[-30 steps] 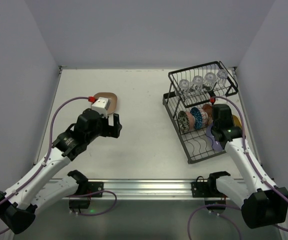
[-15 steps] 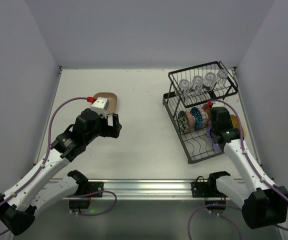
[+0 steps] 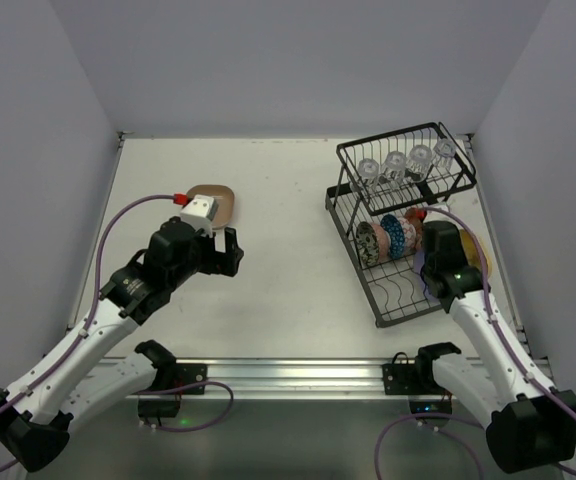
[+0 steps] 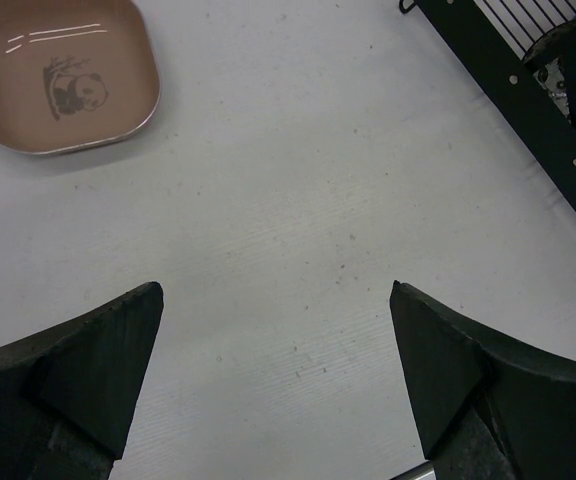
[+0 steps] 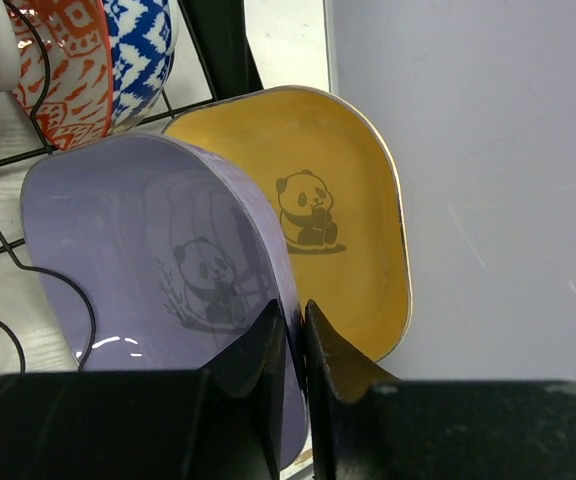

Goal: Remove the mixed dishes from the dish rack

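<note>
The black wire dish rack (image 3: 351,221) stands at the right. Several clear glasses (image 3: 394,166) sit in its upper shelf. Patterned bowls (image 3: 389,238) stand on edge in the lower tray; the reddish one (image 5: 68,70) and the blue one (image 5: 140,45) show in the right wrist view. My right gripper (image 5: 296,322) is shut on the rim of the lavender plate (image 5: 148,240), which stands in the tray in front of the yellow plate (image 5: 338,180). My left gripper (image 4: 276,340) is open and empty above bare table.
A tan-brown panda plate (image 3: 213,203) lies on the table beyond my left gripper, also in the left wrist view (image 4: 63,85). The rack's black base bar (image 4: 513,115) is at the right of that view. The right wall is close behind the yellow plate.
My right wrist has shifted a little toward the near edge, still over the lavender plate. The left arm has hardly moved.
</note>
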Robot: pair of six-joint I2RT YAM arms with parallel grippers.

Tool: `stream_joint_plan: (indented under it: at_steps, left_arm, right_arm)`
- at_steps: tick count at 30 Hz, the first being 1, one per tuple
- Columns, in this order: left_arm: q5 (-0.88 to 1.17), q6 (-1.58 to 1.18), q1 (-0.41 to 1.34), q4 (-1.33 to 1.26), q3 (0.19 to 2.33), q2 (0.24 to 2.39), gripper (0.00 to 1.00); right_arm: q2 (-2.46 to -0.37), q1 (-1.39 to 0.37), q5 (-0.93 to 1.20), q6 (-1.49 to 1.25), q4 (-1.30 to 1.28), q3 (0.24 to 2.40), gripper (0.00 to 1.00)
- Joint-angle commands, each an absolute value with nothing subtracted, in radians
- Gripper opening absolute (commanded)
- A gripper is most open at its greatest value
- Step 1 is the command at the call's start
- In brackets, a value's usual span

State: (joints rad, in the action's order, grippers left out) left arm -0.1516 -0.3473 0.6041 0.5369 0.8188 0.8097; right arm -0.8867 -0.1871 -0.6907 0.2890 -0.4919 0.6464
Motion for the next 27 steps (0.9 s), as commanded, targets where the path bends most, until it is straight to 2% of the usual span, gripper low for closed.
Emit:
stream_joint_plan:
  at_steps: [1,4,6,27]
  left_arm:
    - [-0.135,-0.321,0.603,0.494,0.816,0.798,1.00]
    - [-0.137,-0.321,0.601,0.492,0.815,0.796,1.00]
    - [-0.137,-0.321,0.601,0.494,0.815,0.796,1.00]
    - [-0.137,-0.319,0.601,0.494,0.818,0.801,1.00]
  right_arm:
    - [-0.859,-0.199,-0.709,0.311,-0.451,0.632,0.12]
    - [-0.853,-0.204,-0.724,0.324,-0.430,0.623,0.08]
    - [-0.847,-0.209,-0.739,0.339,-0.417,0.620,0.00]
    - [-0.798,-0.308,-0.857,0.480,-0.291,0.581,0.00]
